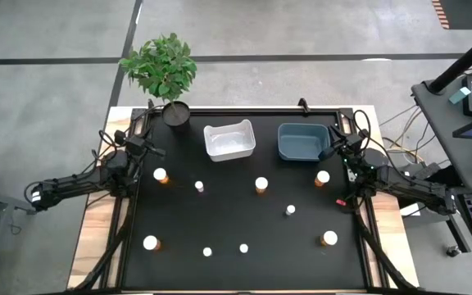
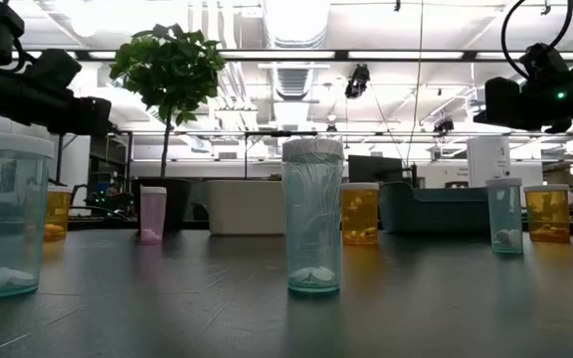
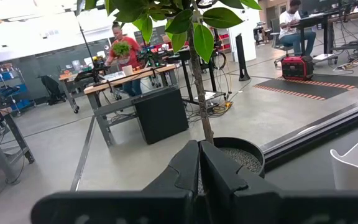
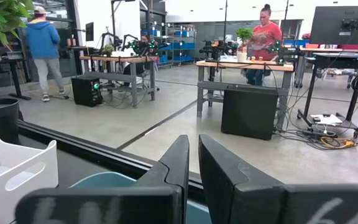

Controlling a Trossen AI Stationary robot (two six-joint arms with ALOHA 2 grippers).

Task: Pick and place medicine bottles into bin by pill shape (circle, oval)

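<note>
**While parked at the table's sides, yet to lift a bottle**

From above: sorting not begun. Left gripper (image 1: 142, 146) pinched closed and holding nothing, left of the white bin (image 1: 220, 129). Right gripper (image 1: 344, 152) likewise closed and holding nothing, well to the right of that bin, just past the blue bin (image 1: 301, 127). Nine medicine bottles (image 1: 261, 184) counted on the black mat (image 1: 236, 221), all on the near side of the white bin and none inside either bin. Small red object (image 1: 341, 201) far right of it. Potted plant (image 1: 162, 70) just left of it.

Next, probably: pick one bottle, spread the fingers, come down over its cap. Reading the pill shape first matters, since that decides the bin.

At table height: clear bottle (image 2: 313, 219) upright in front of the white bin (image 2: 247, 207), white pills in its bottom, their shape too small to tell. Amber bottle (image 2: 359, 214) to the right of that bin. Dark, matt, level surface, giving steady footing to upright bottles.

Left wrist: fingers (image 3: 185, 168) pressed together, pointing at the plant pot (image 3: 238, 152), with a corner of the white bin (image 3: 353, 162) alongside. Beyond, a grey concrete floor, workbenches and people.

Right wrist: gripper (image 4: 193, 142) closed on nothing, white bin (image 4: 17, 165) off to one side. More benches and two people standing beyond.
</note>
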